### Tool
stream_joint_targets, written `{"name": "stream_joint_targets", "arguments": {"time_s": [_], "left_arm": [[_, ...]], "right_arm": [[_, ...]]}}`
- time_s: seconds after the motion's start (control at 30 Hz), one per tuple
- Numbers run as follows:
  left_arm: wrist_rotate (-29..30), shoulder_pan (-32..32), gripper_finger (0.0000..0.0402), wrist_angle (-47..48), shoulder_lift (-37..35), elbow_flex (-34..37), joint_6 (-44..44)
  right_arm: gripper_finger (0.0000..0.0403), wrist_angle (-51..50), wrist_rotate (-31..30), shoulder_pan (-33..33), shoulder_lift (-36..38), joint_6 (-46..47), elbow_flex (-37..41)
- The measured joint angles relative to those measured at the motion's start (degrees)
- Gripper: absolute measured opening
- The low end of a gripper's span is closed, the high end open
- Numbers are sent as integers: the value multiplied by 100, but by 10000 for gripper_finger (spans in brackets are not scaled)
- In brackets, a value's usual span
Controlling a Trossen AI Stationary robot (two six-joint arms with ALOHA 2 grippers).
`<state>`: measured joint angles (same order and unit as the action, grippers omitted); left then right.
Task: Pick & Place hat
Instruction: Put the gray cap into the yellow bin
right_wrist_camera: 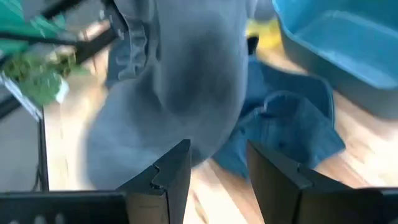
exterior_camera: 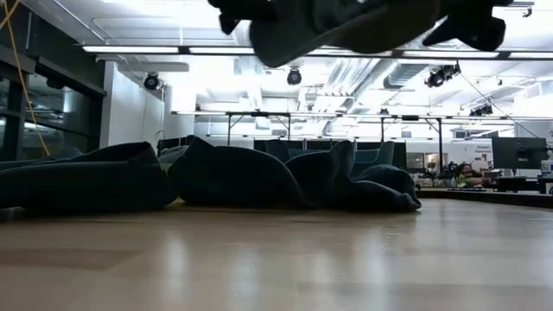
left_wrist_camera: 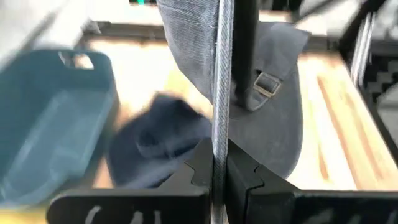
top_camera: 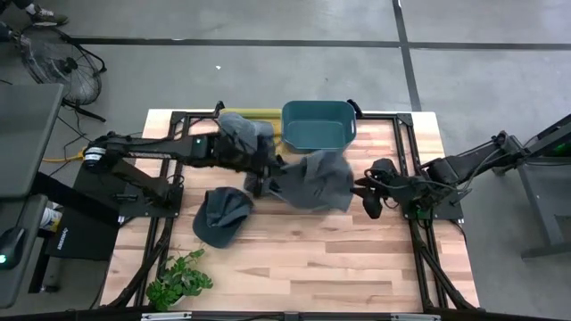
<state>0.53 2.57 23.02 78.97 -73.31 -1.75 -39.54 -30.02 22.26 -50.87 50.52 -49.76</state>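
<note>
In the low view, the top edge cuts off the lifted grey hat point(exterior_camera: 346, 26), so only its underside shows, and the dark gripper parts beside it cannot be told apart. The hats point(exterior_camera: 216, 177) lying on the table merge into dark mounds, and how many there are cannot be told. In the left wrist view, the bin point(left_wrist_camera: 50, 118) and a dark hat point(left_wrist_camera: 155, 140) are blurred, and the bin runs off the picture's edge. In the right wrist view, the grey hat point(right_wrist_camera: 174, 87) is blurred and hides part of the blue hat point(right_wrist_camera: 292, 124) behind it. The plant point(right_wrist_camera: 34, 78) is blurred too.
</note>
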Motion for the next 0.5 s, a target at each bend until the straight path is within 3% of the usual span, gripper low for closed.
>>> {"name": "stream_joint_targets", "arguments": {"time_s": [0.27, 0.5], "left_arm": [[-392, 795, 6, -113, -109, 16, 252], [-918, 1349, 6, -859, -106, 17, 306]], "right_arm": [[149, 627, -581, 0, -10, 62, 0], [149, 1292, -1019, -2, -96, 52, -1]]}}
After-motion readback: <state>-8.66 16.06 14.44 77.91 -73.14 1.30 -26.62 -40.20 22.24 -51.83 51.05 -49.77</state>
